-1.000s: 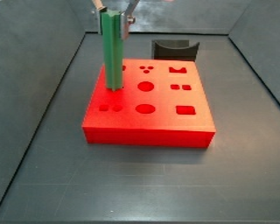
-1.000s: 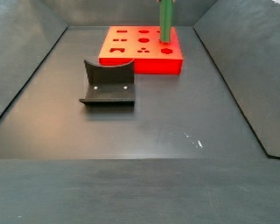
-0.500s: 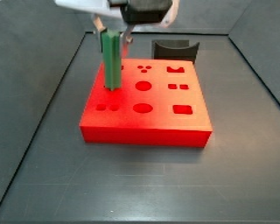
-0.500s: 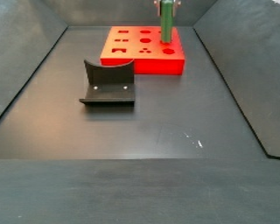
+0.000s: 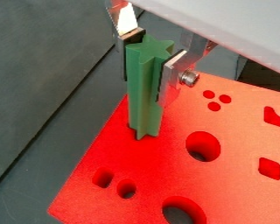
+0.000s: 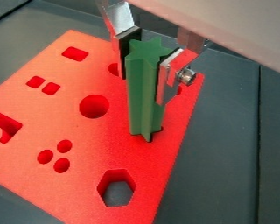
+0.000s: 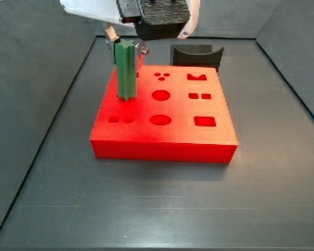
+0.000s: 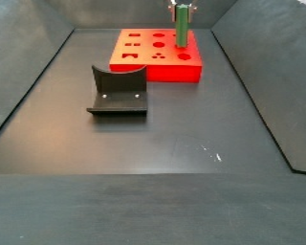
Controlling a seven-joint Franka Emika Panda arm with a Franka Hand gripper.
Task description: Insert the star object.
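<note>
Nearest in a side view: bare dark floor (image 8: 182,191), walled on both sides. Next, the fixture (image 8: 118,91), a dark L-shaped bracket on its base plate, standing on the floor well apart from the block; in a side view it appears beyond the block's far edge (image 7: 196,54). Next, the red block (image 8: 153,55), flat on the floor, its top face pierced with shaped holes: round, square, a hexagon, small dot clusters and an arch-shaped cut, seen in a wrist view (image 6: 60,122); also visible from the other side (image 7: 167,123) and close up (image 5: 224,175). Standing upright in the block near one edge: the star object (image 7: 126,71), a long green peg with ribbed, star-section sides; its lower end sits in a hole of the red surface (image 5: 143,87) (image 6: 143,92), and it rises tall above the block (image 8: 184,24). At the peg's top: the gripper (image 5: 154,48), its flat silver fingers (image 6: 171,70) on opposite sides of the green bar, pressed against its upper part, so the jaws are closed narrowly upon the peg; the same grip shows in both wrist views (image 6: 149,44) and from the side (image 7: 127,37). Farthest: the arm's white and black wrist body (image 7: 153,15) directly above the peg.
</note>
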